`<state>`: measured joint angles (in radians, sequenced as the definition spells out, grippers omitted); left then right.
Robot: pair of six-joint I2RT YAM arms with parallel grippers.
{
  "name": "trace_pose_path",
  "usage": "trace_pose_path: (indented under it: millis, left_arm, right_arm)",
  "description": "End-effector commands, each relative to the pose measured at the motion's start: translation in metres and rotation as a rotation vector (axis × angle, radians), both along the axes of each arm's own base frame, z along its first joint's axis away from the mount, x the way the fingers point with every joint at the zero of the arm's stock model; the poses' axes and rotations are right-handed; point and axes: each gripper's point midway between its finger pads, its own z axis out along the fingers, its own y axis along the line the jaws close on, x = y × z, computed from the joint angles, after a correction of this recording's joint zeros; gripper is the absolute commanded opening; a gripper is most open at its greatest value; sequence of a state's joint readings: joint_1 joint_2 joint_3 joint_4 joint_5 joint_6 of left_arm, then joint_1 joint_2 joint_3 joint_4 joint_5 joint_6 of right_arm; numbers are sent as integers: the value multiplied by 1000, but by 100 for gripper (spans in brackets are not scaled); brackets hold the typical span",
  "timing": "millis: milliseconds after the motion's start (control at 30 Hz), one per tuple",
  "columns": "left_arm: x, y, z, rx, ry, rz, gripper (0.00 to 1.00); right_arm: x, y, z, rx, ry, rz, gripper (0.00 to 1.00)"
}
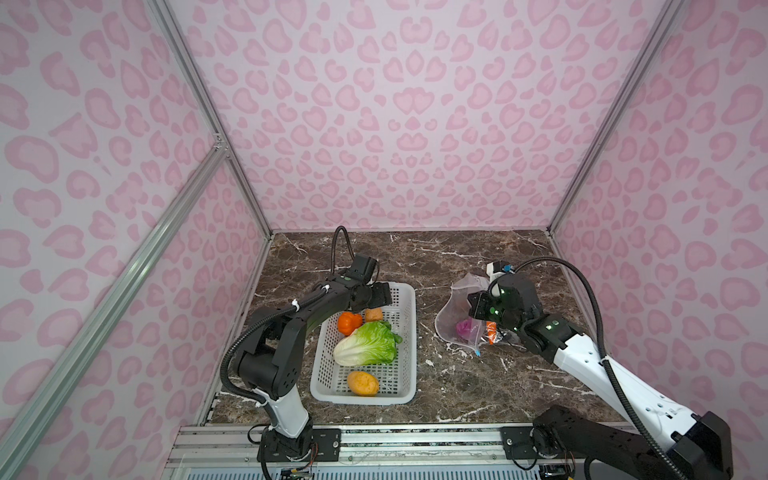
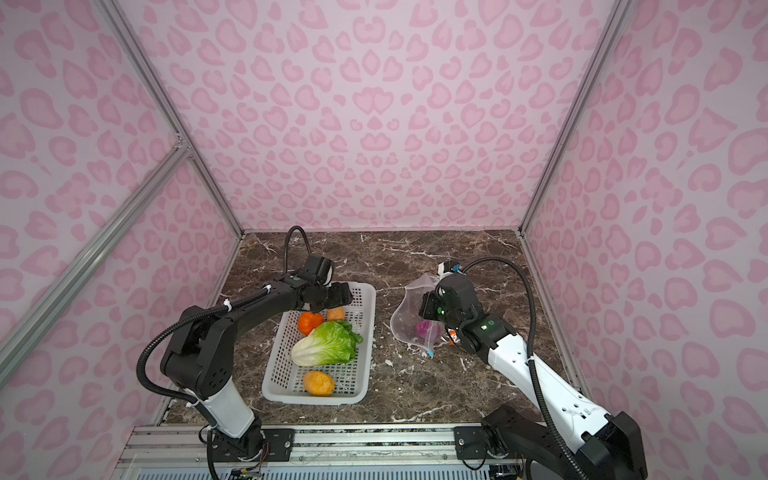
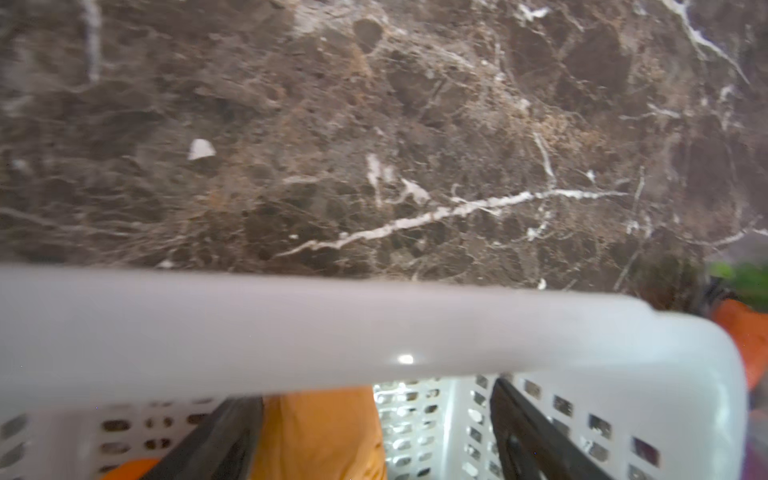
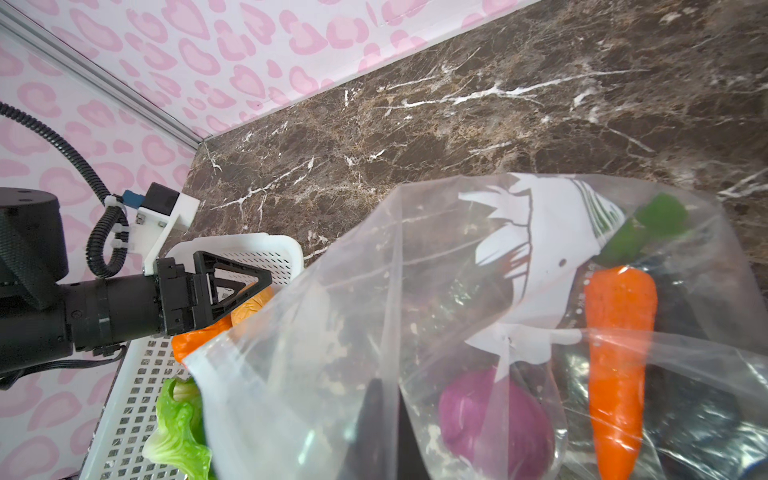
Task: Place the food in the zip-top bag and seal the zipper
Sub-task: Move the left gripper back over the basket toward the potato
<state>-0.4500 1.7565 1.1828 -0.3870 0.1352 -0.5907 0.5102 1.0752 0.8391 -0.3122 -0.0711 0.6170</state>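
Observation:
My left gripper [image 1: 375, 304] [image 2: 338, 301] [image 3: 374, 411] reaches into the far end of the white basket [image 1: 409, 332] [image 3: 332, 328], open, its jaws either side of a small yellow-orange round [image 1: 373, 314] [image 3: 320, 436]. An orange round [image 1: 348, 323], the lettuce [image 1: 365, 344] [image 2: 326, 345] and a bigger yellow-orange round [image 1: 363, 383] also lie in the basket. My right gripper [image 1: 478, 306] [image 4: 386, 432] is shut on the raised edge of the zip-top bag [image 1: 457, 316] [image 4: 332, 332]. Inside the bag are the purple onion [image 4: 494, 419] and the carrot [image 4: 619, 353]. The zipper's blue slider [image 1: 478, 354] hangs at the bag's near corner.
The basket stands left of centre on the brown marble table [image 1: 457, 386], the bag to its right with a strip of bare table between. Pink patterned walls [image 1: 395, 124] close in the back and both sides. An aluminium rail [image 1: 415, 440] runs along the front edge.

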Motion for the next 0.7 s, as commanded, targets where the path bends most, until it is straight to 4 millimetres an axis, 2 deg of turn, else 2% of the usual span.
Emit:
trace_pose_path:
  millis: [0, 167, 367, 500, 667]
  left_arm:
    - [3, -24, 7, -69, -10, -58, 87]
    - [2, -24, 12, -45, -22, -75, 86]
    - [-5, 4, 21, 90, -57, -55, 86]
    - [-16, 14, 17, 121, -42, -47, 87]
    - [-26, 8, 1, 104, 19, -75, 86]
  right_arm:
    - [2, -3, -3, -11, -10, -14, 0]
    - [0, -7, -5, -9, -10, -24, 0]
    - [0, -10, -8, -13, -6, -30, 0]
    - [0, -10, -6, -9, -11, -34, 0]
    - [0, -13, -7, -13, -20, -45, 0]
